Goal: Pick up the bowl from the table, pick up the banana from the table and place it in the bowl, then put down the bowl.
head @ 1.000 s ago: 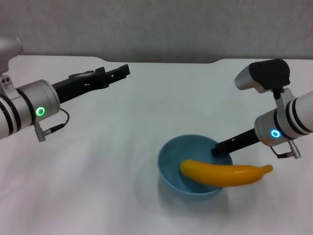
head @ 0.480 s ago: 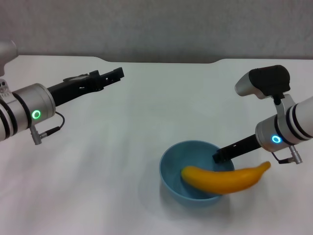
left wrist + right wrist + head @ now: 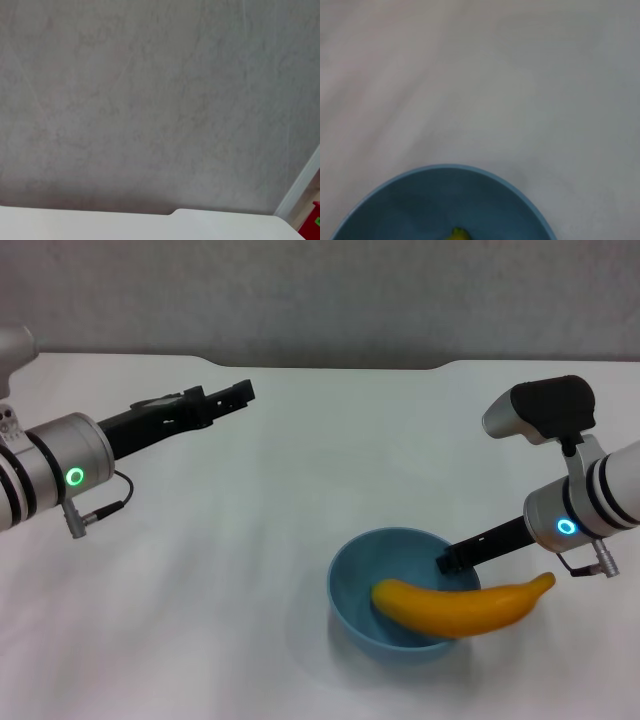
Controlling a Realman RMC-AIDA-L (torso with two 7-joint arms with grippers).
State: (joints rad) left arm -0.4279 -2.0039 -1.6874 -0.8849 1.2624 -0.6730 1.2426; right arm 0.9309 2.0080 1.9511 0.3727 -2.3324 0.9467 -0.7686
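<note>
From the head view, the bowl (image 3: 402, 592) sits on the table (image 3: 300, 500) toward its near right part, close to the near edge; the banana (image 3: 462, 606) lies in it, its thick end down inside and its other end jutting over the rim toward the table's right edge, curving slightly upward; the right gripper (image 3: 450, 559) reaches in from the right edge, its dark tip at the bowl's right rim, just above the banana; whether its fingers grip the rim or stand apart cannot be told from here; the left gripper (image 3: 236, 392) hangs above the far left part of the table, well apart from the bowl, pointing toward the notch (image 3: 340, 367) in the far edge; it holds nothing, and whether its fingers are apart or together cannot be told.

In the left wrist view, only a pale grey wall (image 3: 150, 100) fills most of the picture, with a strip of the table's far edge and its notch (image 3: 172, 212) along one side; a bit of red shows past the table's corner; no fingers appear.

In the right wrist view, the bowl's blue rim and inner wall (image 3: 440, 200) show against the white table (image 3: 480, 75); a small yellow tip of the banana (image 3: 457, 233) sits inside the bowl; the gripper's own fingers are not seen.
</note>
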